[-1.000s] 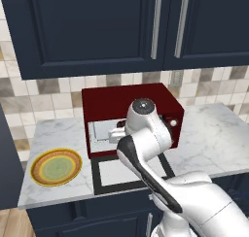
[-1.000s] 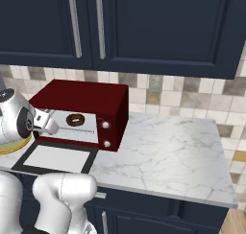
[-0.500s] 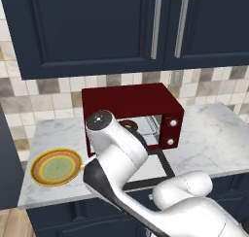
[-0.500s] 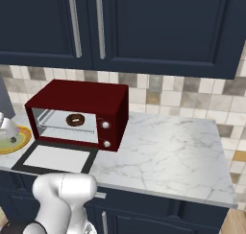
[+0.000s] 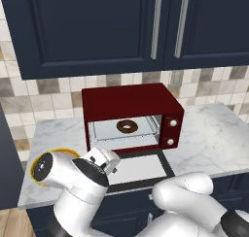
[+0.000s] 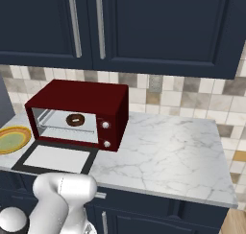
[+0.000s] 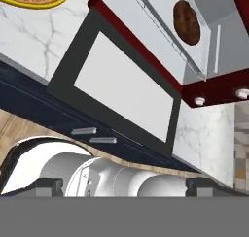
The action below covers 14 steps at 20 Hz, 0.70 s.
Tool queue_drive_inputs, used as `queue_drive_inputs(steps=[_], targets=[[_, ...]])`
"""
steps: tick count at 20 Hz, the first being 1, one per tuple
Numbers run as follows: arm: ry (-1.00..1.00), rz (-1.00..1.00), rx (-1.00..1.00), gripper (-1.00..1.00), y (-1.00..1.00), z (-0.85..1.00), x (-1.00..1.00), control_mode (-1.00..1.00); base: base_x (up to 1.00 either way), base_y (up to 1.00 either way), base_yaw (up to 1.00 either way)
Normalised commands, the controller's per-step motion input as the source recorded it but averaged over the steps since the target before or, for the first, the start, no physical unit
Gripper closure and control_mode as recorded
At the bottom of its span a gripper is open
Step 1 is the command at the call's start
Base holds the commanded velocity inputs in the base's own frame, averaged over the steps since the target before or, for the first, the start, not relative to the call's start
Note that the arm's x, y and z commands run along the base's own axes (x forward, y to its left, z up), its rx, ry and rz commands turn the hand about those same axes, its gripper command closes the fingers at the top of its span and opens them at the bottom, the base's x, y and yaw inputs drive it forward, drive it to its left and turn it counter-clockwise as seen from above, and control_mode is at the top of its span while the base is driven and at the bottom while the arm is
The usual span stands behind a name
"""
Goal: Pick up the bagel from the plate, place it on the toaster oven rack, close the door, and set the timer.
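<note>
The bagel [image 5: 127, 126] sits inside the toaster oven [image 5: 131, 115], resting on the rack [image 5: 141, 134] near the middle of the pale cavity; from the right base view it shows through the opening as a dark ring left of the two white knobs [image 6: 105, 134]. The door [image 5: 137, 168] is folded all the way down and lies flat on the marble counter [image 6: 163, 156] in front of the oven, its glass pane facing up — the hand view shows its black frame running from the red lower edge of the oven toward the counter's front edge. The plate [image 6: 12, 139] stands bare on the counter to the left of the oven, well apart from the bagel. The arm is drawn back low in front of the counter, to the left of the door, and the gripper [image 7: 124, 185] looks down on the open door from above; its jaws stand wide apart — nothing lies between them.
</note>
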Motion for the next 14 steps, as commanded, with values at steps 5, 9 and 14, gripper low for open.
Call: queue_drive_inputs(steps=[5, 9, 14], targets=[[-0.11, 0.0, -0.19, -1.0, 0.0, -0.51, -0.08, -1.0, 0.0, 0.0, 0.0], [-0.12, 0.0, -0.19, -1.0, 0.0, -0.45, 0.0, -1.0, 0.0, 0.0, 0.0], [-0.13, 0.0, -0.17, -1.0, 0.0, -0.37, 0.0, -1.0, 0.0, 0.0, 0.0]])
